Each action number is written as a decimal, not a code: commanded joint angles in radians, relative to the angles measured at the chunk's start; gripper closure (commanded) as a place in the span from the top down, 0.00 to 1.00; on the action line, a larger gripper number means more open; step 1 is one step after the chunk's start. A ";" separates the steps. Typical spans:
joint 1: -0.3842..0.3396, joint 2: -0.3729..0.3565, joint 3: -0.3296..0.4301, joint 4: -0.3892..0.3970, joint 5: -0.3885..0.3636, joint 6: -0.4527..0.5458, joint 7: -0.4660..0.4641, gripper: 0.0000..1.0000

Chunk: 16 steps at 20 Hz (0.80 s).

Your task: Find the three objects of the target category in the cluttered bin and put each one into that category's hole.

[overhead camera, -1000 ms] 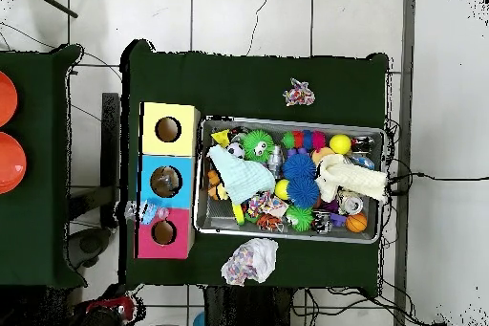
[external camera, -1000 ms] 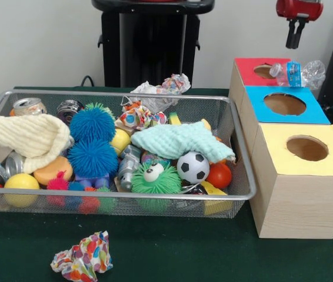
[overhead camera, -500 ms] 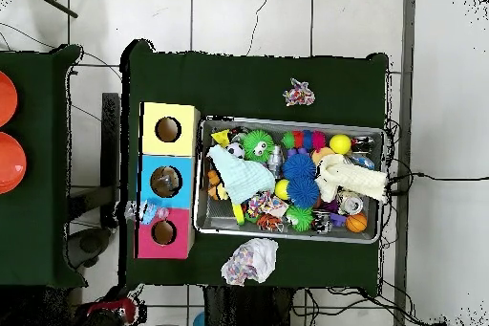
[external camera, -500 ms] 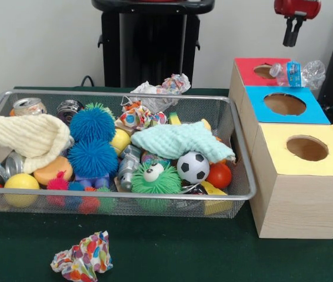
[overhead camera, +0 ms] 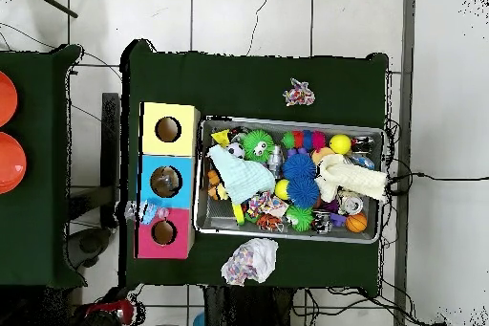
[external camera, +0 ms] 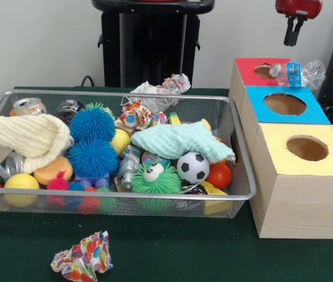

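Claw [external camera: 291, 40] hangs closed and empty above the plastic bottle [external camera: 299, 73] in front view only.

It looked like a robotics lab; a green-covered table [overhead camera: 258, 83] stood on tiled floor [overhead camera: 248, 16]; loose cables [overhead camera: 420, 177] trailed nearby.

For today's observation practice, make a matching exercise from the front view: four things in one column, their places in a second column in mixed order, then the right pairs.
Things
1. soccer ball
2. crushed plastic bottle
3. crumpled patterned paper
4. cream knitted cloth

Places
A. on the green table in front of the wire bin
B. on the red-topped box
C. inside the bin, at its left end
D. inside the bin, beside the green furry toy with an eye

Pairs: 1-D, 2-B, 3-A, 4-C
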 commanded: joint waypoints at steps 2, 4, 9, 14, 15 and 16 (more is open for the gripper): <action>0.019 0.062 -0.009 -0.138 0.092 0.119 0.243 0.00; 0.021 0.069 -0.006 -0.142 0.104 0.116 0.244 0.00; 0.019 0.082 0.002 -0.140 0.114 0.097 0.236 0.00; 0.019 0.093 0.002 -0.139 0.113 0.085 0.230 0.00; 0.020 0.093 0.002 -0.140 0.115 0.087 0.231 0.00; 0.023 0.094 0.000 -0.142 0.116 0.090 0.233 0.00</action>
